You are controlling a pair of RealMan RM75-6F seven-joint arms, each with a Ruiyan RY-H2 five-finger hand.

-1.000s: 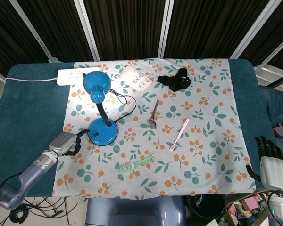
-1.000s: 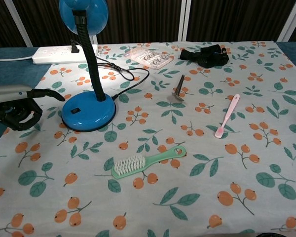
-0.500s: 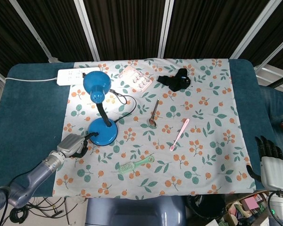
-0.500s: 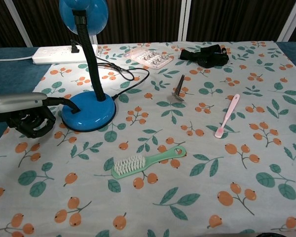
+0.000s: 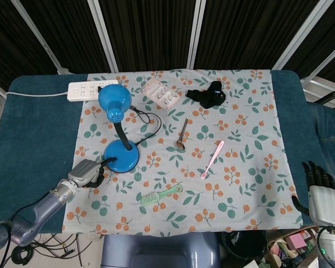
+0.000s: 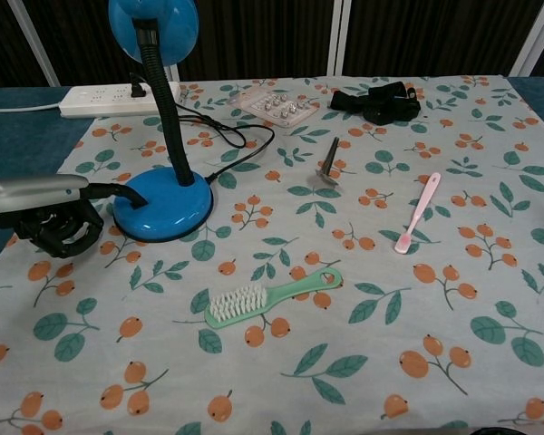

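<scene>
A blue desk lamp stands on the floral cloth, with its round base (image 5: 121,157) (image 6: 163,204) at the left and its shade (image 5: 113,100) on a black gooseneck. My left hand (image 5: 88,173) (image 6: 59,213) lies just left of the base. Most of its fingers are curled in on nothing, and one outstretched finger (image 6: 109,190) touches the switch on top of the base. My right hand (image 5: 324,199) hangs off the table's right front corner with its fingers apart and nothing in it. It shows only in the head view.
A green brush (image 5: 161,195) (image 6: 270,299) lies in front of the lamp, and a pink toothbrush (image 5: 212,159) (image 6: 419,213) lies to the right. Further back are a small dark spoon-like tool (image 5: 182,134), a black strap (image 5: 207,95), a blister pack (image 5: 161,94) and a white power strip (image 5: 92,89) with the lamp's cord.
My left hand has moved right, up to the lamp base, and its outstretched finger now touches the base's switch. The lamp has not moved. The right hand has not moved.
</scene>
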